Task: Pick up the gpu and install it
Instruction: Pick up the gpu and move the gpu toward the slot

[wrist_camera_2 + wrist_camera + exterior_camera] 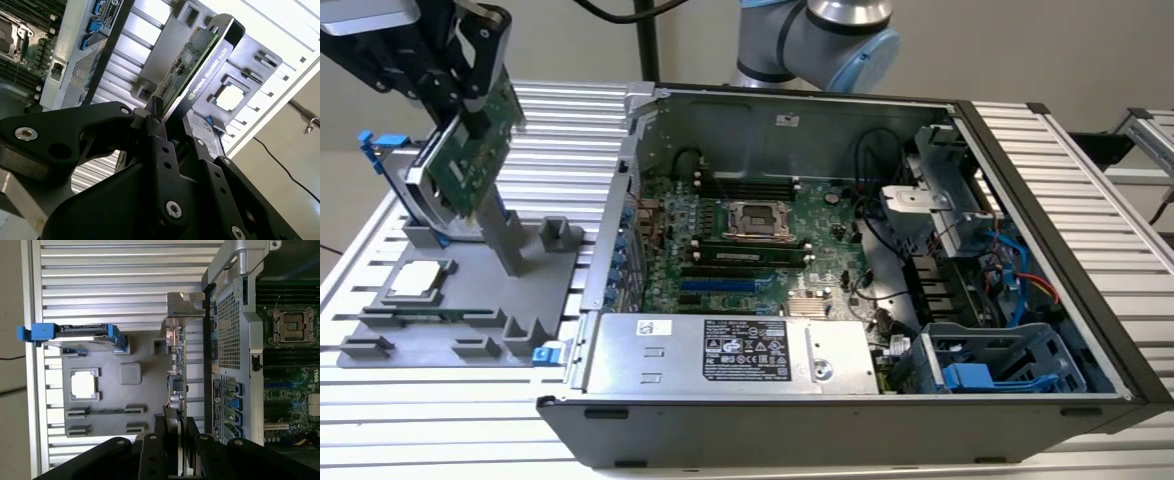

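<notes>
Open computer case on the exterior view's right. Gray parts holder lies just beside it, on the exterior view's left. The gpu hangs tilted above that holder, outside the case, near the hard drive. My gripper clamps the card's upper edge. CPU chip sits in its holder pocket.

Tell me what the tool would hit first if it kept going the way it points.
The tool carries the gpu ahead of it, so the card's leading edge would likely meet the gray fixture tray first, near the tray's edge. Exact depth is unclear.
</notes>
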Motion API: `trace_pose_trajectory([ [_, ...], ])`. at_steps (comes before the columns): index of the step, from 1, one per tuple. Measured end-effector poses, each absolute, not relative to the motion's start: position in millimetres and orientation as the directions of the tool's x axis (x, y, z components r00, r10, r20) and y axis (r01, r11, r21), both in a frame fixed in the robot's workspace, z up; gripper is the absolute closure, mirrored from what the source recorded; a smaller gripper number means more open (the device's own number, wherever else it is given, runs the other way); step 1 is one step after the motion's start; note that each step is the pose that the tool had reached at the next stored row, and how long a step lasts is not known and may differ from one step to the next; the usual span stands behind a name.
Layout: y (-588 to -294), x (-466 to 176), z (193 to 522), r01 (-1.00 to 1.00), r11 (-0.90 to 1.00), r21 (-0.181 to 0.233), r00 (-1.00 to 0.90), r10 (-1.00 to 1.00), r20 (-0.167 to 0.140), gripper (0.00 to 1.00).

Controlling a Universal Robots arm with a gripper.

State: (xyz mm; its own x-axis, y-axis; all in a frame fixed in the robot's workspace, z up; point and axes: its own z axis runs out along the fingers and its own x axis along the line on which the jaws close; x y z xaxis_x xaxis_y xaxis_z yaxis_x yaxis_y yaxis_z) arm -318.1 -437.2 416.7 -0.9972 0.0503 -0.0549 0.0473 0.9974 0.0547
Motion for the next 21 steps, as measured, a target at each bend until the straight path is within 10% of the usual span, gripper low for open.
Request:
trace_pose_trajectory([
  [21,-437.0,-313.9,425.5,0.047,0.997,0.055,-0.997,0.050,-0.055,1.00],
])
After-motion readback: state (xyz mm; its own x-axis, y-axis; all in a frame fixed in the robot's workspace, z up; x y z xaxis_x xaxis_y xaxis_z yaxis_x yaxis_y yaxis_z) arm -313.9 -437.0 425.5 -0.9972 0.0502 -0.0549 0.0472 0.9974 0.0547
